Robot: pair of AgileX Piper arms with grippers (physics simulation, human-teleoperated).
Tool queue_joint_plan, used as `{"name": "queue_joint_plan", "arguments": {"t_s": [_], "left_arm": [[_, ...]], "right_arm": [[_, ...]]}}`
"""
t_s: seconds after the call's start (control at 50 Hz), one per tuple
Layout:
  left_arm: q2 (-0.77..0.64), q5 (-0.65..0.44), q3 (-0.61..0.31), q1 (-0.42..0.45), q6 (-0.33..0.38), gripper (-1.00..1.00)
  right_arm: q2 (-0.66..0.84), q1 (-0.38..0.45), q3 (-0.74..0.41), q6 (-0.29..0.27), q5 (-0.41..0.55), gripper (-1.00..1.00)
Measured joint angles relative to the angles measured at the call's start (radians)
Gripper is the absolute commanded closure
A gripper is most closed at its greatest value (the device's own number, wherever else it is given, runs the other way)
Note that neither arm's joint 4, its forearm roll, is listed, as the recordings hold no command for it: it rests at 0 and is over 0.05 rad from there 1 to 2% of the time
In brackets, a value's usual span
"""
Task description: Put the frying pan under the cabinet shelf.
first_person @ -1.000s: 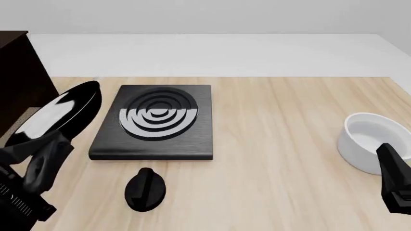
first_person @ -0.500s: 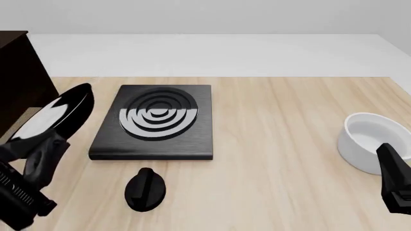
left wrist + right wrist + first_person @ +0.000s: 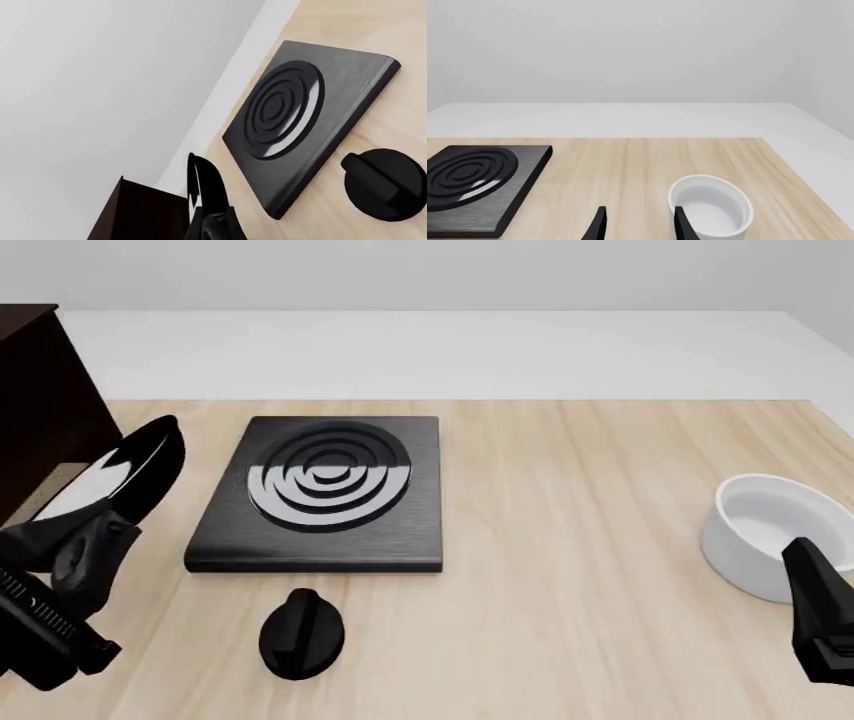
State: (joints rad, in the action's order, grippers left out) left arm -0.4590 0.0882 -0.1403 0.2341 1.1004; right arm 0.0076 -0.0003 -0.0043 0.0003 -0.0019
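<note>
Light wooden table (image 3: 601, 500) is set against a plain grey-white backdrop. Counted: one frying pan (image 3: 114, 480), one cabinet shelf (image 3: 40, 400), one square black hotplate (image 3: 320, 495), one black knob (image 3: 302, 633), one white bowl (image 3: 774, 530), two grippers. The pan is seen at the left of the front view, lifted and tilted steeply, just beside the cabinet at the far left edge. The left gripper (image 3: 80, 550) is clamped on the pan's handle end; exact finger contact is hidden. In the right wrist view, the right gripper (image 3: 637, 225) is seen parted, nothing held, with one fingertip overlapping the bowl's rim.
</note>
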Motion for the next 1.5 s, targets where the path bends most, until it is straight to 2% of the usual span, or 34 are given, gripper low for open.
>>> {"name": "queue_joint_plan", "arguments": {"t_s": [0.44,0.64,1.2,1.5], "left_arm": [[-0.011,-0.016,-0.011,-0.031,-0.069,1.00],[-0.049,0.021,0.002,-0.042,-0.091,1.00],[-0.153,0.169,0.071,-0.108,-0.055,1.00],[-0.168,0.201,0.086,-0.135,-0.059,1.00]], "right_arm": [[0.000,0.000,0.000,0.000,0.000,-1.00],[0.000,0.000,0.000,0.000,0.000,-1.00],[0.000,0.000,0.000,0.000,0.000,-1.00],[0.000,0.000,0.000,0.000,0.000,-1.00]]}}
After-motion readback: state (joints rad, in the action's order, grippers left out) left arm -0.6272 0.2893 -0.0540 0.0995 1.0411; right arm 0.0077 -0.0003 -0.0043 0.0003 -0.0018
